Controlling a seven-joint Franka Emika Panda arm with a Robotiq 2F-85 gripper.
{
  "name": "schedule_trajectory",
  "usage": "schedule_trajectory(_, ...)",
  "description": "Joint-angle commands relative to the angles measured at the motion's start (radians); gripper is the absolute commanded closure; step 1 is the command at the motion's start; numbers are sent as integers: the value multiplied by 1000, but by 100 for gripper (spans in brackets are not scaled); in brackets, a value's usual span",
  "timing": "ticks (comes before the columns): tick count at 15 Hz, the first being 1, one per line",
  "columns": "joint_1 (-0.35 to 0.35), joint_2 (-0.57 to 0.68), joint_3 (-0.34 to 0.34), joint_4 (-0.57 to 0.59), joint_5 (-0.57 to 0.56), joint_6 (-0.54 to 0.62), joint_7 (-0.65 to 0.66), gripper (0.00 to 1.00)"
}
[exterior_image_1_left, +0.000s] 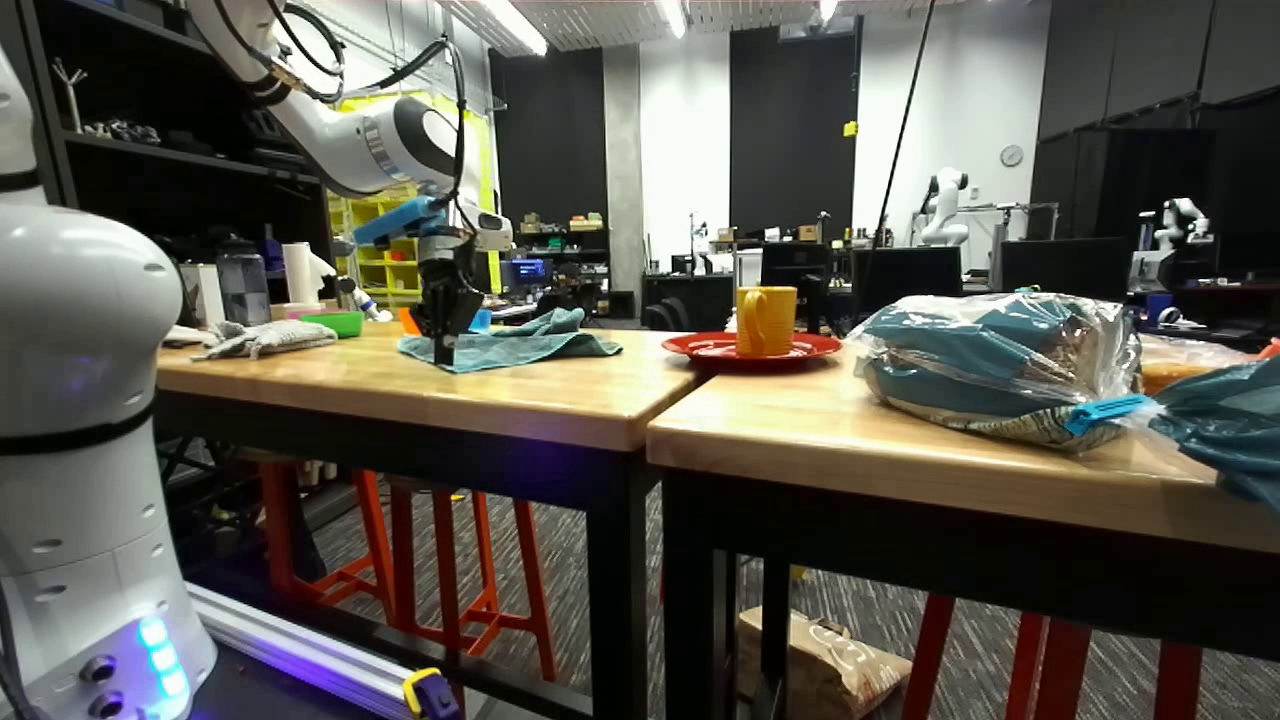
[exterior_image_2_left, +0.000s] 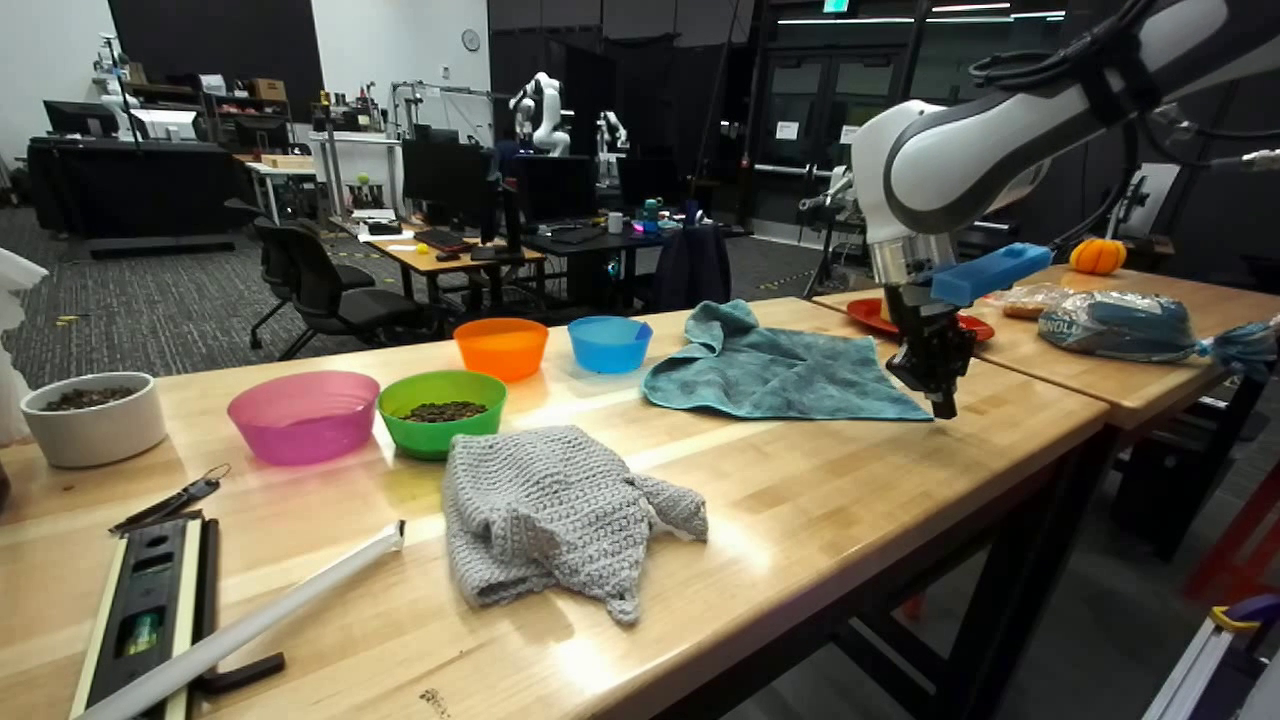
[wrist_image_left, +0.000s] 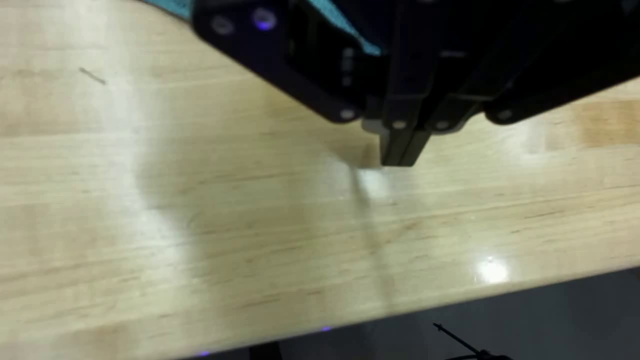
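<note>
Pincer (wrist_image_left: 404, 154) is closed all the way, gripping nothing. Teal cloth (exterior_image_2_left: 790, 375) lies just beside pincer, partly bunched; gray knitted cloth (exterior_image_2_left: 545, 510) sits well apart from pincer.

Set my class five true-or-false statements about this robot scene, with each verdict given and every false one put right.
1. The teal cloth lies on the wooden table. True.
2. The fingers are spread wide apart. False: they are shut, with nothing between them.
3. A mug stands on the red plate. True.
4. The grey knitted cloth lies on the red plate. False: it lies on the wooden table.
5. The green bowl holds dark pellets. True.
</note>
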Motion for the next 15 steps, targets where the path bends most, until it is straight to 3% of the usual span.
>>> schedule_trajectory(1, -10, -65, 10, -45, 6, -33, -43, 100)
schedule_trajectory(9, 5, -104, 56, -26, -11, 41, -22, 100)
schedule_trajectory(15, -5, -25, 73, 5, -26, 86, -6, 100)
